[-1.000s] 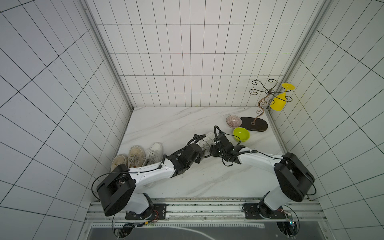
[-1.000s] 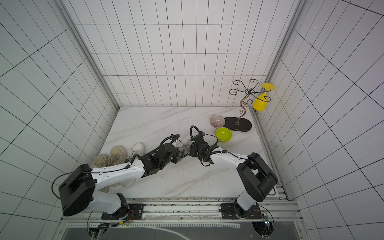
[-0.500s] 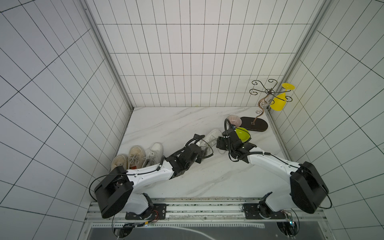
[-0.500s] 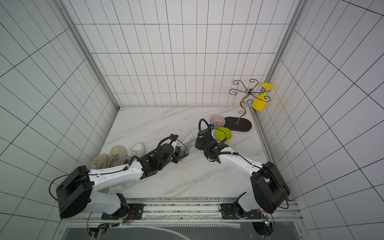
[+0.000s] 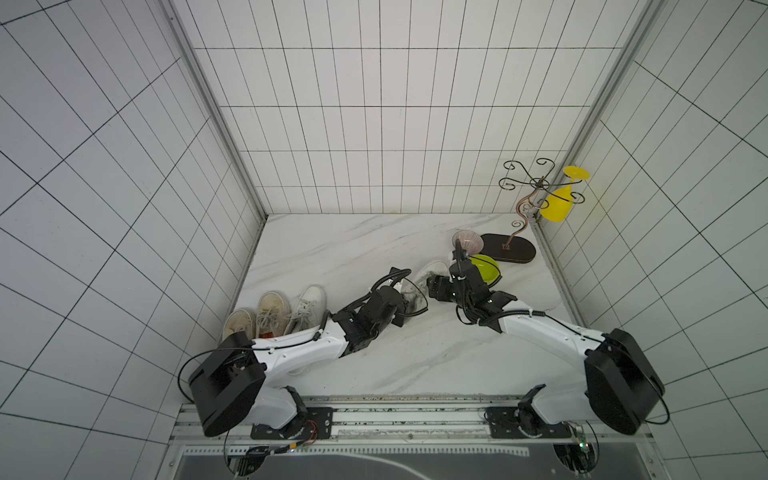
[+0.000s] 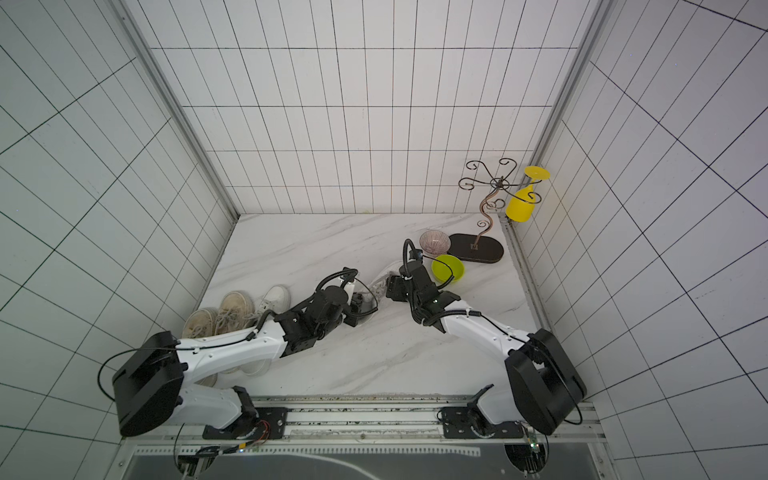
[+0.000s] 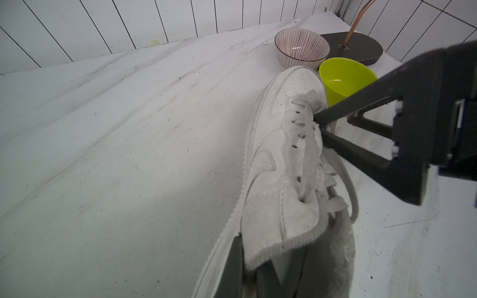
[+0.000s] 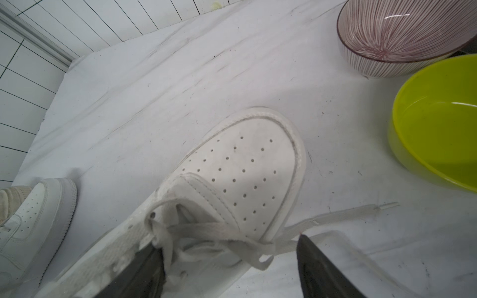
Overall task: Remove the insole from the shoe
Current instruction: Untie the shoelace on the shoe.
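The task looks barely begun. No insole lies loose on the marble table (image 5: 332, 249), so I judge that it is inside the shoe (image 5: 436, 270), which lies just right of centre in both top views, toe towards the bowls. In the left wrist view the left gripper (image 7: 251, 258), at the bottom edge of the frame, is clenched on the shoe's padded collar. A grey fleecy surface (image 7: 333, 258) shows in the opening beside it; whether that is lining or insole I cannot tell. The right gripper (image 8: 228, 245) stands released, jaws wide apart astride the loose laces near the toe, grasping nothing. What is left, I judge: reaching into the opening, pinching the insole and drawing it clear.

Counting from left to right in a top view:
- A row of three shoes (image 5: 270, 309) at lower left, two beige and one white. With the worked shoe that makes four; pale shapes under the left arm may be more.
- Two grippers.
- Two bowls: a striped bowl (image 5: 467, 241) and a green bowl (image 5: 486, 268).
- One wire stand (image 5: 509, 249).
- One yellow glass (image 5: 557, 205), hanging from the stand at upper right.
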You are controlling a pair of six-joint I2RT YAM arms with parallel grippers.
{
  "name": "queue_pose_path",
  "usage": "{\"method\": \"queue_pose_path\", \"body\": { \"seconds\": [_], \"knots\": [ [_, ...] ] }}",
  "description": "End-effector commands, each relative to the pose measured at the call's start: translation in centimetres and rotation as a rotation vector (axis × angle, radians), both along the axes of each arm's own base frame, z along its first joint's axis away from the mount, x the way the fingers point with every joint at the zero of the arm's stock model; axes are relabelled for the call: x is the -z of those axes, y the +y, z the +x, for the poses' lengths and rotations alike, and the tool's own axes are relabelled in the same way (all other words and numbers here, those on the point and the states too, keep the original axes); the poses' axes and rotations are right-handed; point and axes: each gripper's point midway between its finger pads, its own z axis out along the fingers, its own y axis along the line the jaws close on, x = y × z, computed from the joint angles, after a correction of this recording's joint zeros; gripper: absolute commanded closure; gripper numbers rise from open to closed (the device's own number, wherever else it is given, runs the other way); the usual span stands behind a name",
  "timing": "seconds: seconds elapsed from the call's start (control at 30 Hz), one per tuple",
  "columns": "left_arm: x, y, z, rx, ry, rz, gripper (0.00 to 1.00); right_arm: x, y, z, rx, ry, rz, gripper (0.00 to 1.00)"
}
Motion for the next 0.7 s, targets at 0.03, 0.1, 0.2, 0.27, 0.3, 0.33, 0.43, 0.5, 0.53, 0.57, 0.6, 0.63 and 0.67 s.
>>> {"method": "queue_pose_path", "body": {
  "seconds": [0.03, 0.1, 0.2, 0.27, 0.3, 0.33, 0.43, 0.5, 0.53, 0.57, 0.6, 0.63, 0.67],
  "knots": [
    [-6.1, -2.4, 0.5, 0.058, -0.132, -0.182, 1.0, 2.4, 0.5, -1.0, -0.038, 0.034, -0.01, 0.22],
    [-6.4, -2.8, 0.1, 0.089, -0.134, -0.2, 1.0, 2.7, 0.2, -0.6, -0.018, 0.026, -0.025, 0.22],
    [-6.7, -3.3, -0.4, 0.127, -0.144, -0.221, 1.0, 2.6, 0.0, 0.1, 0.02, -0.004, -0.01, 0.22],
    [-6.9, -3.6, -0.8, 0.146, -0.155, -0.218, 1.0, 1.9, -0.4, 0.6, 0.057, -0.041, -0.002, 0.22],
    [-7.0, -3.8, -1.0, 0.154, -0.16, -0.215, 1.0, 1.5, -0.7, 1.0, 0.083, -0.059, -0.005, 0.23],
    [-7.2, -3.9, -1.2, 0.16, -0.166, -0.214, 1.0, 1.1, -1.3, 1.4, 0.116, -0.075, -0.013, 0.24],
    [-7.2, -4.1, -1.3, 0.17, -0.169, -0.211, 1.0, 0.1, -3.4, 2.5, 0.221, -0.125, -0.055, 0.27],
    [-6.9, -4.3, -1.3, 0.172, -0.163, -0.2, 1.0, -0.7, -4.4, 3.2, 0.259, -0.145, -0.053, 0.3],
    [-6.6, -4.3, -1.1, 0.166, -0.157, -0.189, 1.0, -1.3, -4.7, 3.4, 0.266, -0.156, -0.035, 0.32],
    [-6.4, -4.4, -1.0, 0.161, -0.153, -0.181, 1.0, -2.0, -4.8, 3.6, 0.261, -0.172, -0.011, 0.33],
    [-6.1, -4.4, -0.8, 0.154, -0.146, -0.169, 1.0, -2.7, -4.8, 3.7, 0.245, -0.188, 0.021, 0.33],
    [-5.8, -4.3, -0.4, 0.136, -0.139, -0.154, 1.0, -3.5, -4.5, 3.6, 0.218, -0.204, 0.058, 0.34],
    [-5.3, -4.2, -0.1, 0.114, -0.129, -0.139, 1.0, -4.0, -4.1, 3.5, 0.186, -0.21, 0.079, 0.34]
  ]
}}
